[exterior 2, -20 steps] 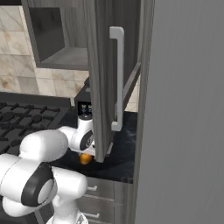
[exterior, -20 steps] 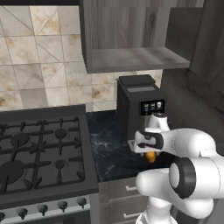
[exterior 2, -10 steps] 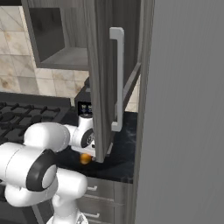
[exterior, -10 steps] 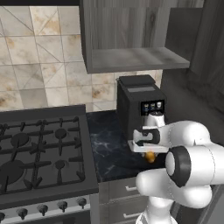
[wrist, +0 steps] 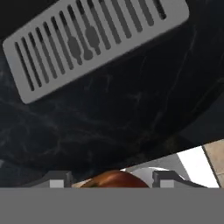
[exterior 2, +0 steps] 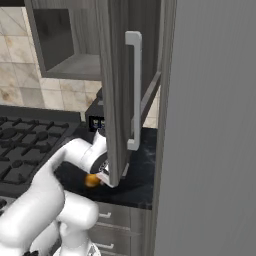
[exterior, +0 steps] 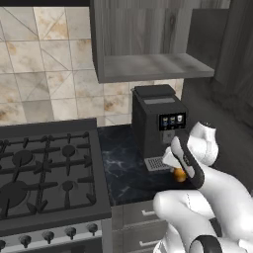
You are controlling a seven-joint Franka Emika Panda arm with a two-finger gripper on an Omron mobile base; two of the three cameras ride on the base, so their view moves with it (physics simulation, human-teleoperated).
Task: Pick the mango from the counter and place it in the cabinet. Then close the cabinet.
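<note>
Mango (wrist: 114, 179) is seen between the two dark fingertips, the jaws clamped on it, as they were a second earlier. Low over the dark marble counter (exterior: 123, 168) it is held, just beside the coffee machine's (exterior: 155, 123) grey drip grille (wrist: 92, 43). Since then the white arm has been swung round. The small screen on the machine cannot be read. The cabinet (exterior 2: 117, 90) is open, its grey shelf (exterior: 153, 66) bare.
</note>
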